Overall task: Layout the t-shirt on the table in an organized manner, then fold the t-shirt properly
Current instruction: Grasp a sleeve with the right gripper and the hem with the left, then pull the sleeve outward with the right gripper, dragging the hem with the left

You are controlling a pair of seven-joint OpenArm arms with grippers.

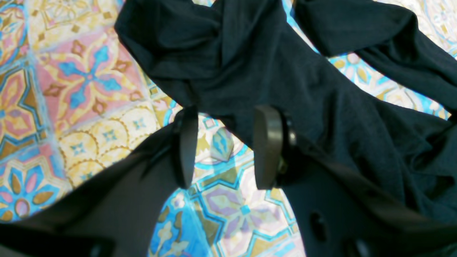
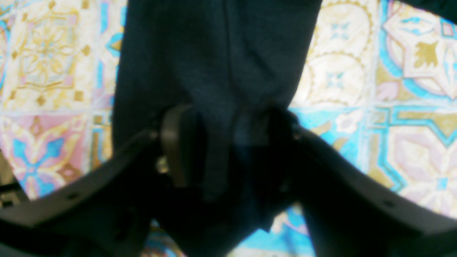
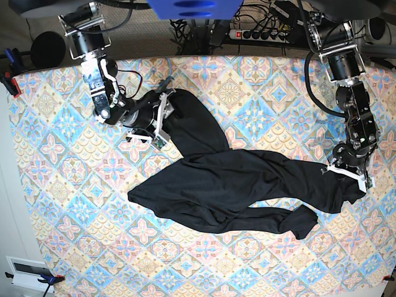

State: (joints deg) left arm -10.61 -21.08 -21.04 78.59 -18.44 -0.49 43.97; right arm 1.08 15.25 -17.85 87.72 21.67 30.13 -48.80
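The black t-shirt [image 3: 223, 185] lies crumpled on the patterned table [image 3: 62, 204], stretching from the upper left to the right edge. My right gripper [image 3: 162, 117] is at its upper-left end. In the right wrist view the right gripper [image 2: 221, 117] is closing on a bunched fold of the t-shirt [image 2: 214, 53], which hangs onto the table [image 2: 357, 71]. My left gripper [image 3: 352, 179] is at the shirt's right end. In the left wrist view the left gripper [image 1: 227, 112] is open, with bare table [image 1: 89, 75] between its fingers and the t-shirt [image 1: 267, 64] at the fingertips.
A power strip and cables [image 3: 266, 31] lie beyond the table's far edge. A clamp [image 3: 9, 80] holds the cloth at the left edge. A white box [image 3: 25, 269] sits off the table's front left corner.
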